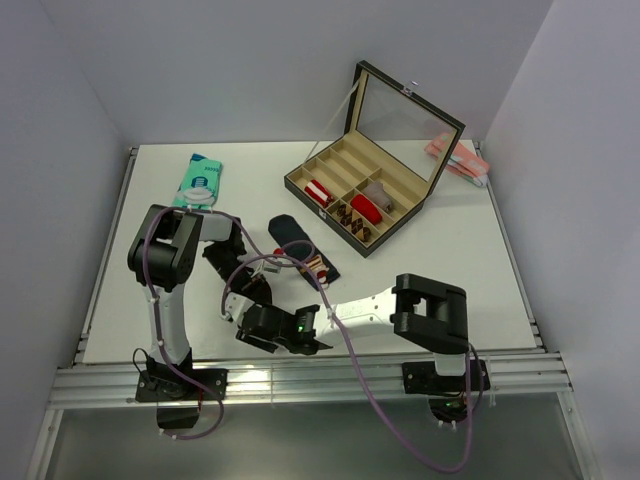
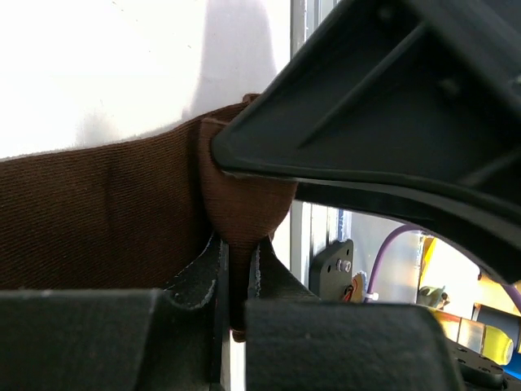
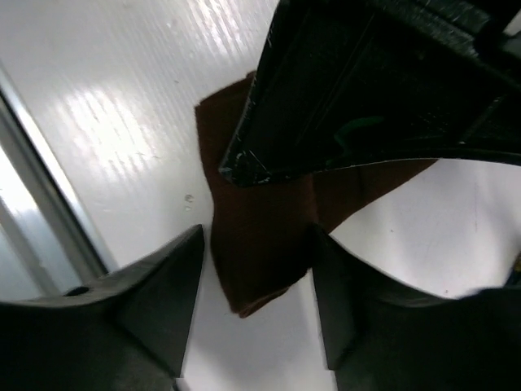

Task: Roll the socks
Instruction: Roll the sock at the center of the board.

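Your left gripper (image 2: 238, 261) has its jaws pressed close together — they pinch a fold of the brown sock (image 2: 106, 212) tight between them. Your right gripper (image 3: 256, 252) has its jaws wide apart, and one end of that sock lies flat on the table (image 3: 98, 98) in the gap between them.

Left claw (image 2: 236, 269) is boxed in: the right claw (image 3: 256, 277) housing is set right above and across it, so nothing can be passed between them. The gap between the right claw's fingers (image 3: 155, 301) is partly taken up by the brown sock (image 2: 106, 212). Just beyond both claws the way is blocked by the navy sock (image 1: 292, 235) and striped rolls (image 1: 317, 266). Bare worktop (image 1: 470, 270) is found to the right of the right claw. The frame rail (image 1: 300, 380) is run close on the claws' near side.
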You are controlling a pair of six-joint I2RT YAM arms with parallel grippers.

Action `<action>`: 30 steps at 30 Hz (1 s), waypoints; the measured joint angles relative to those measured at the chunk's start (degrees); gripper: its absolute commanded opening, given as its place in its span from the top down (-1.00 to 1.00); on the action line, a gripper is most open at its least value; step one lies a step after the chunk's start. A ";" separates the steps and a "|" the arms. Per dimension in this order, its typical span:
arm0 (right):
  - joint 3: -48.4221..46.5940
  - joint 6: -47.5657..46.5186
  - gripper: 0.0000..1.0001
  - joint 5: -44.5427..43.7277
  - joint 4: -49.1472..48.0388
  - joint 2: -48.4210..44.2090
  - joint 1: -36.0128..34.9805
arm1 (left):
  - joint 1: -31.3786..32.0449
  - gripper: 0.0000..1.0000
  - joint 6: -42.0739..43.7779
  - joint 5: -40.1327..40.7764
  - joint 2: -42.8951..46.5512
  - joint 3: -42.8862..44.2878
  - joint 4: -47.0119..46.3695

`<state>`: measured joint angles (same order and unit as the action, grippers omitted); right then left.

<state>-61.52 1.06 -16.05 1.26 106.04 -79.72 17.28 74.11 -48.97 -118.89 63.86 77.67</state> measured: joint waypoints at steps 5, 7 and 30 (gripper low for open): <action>-0.52 -1.44 0.40 -1.33 0.46 1.81 0.00 | 0.07 0.55 0.76 0.31 0.00 0.48 0.33; -0.83 -1.79 0.68 -1.68 0.46 2.19 -0.02 | 0.07 0.39 0.96 0.57 0.02 0.74 0.42; 4.66 2.29 0.76 -4.50 0.46 -2.05 -0.02 | -5.29 0.37 -11.54 0.59 10.60 5.09 -10.32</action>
<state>-56.86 3.36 -20.56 1.72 103.98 -79.75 11.99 62.57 -48.38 -108.29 68.95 67.35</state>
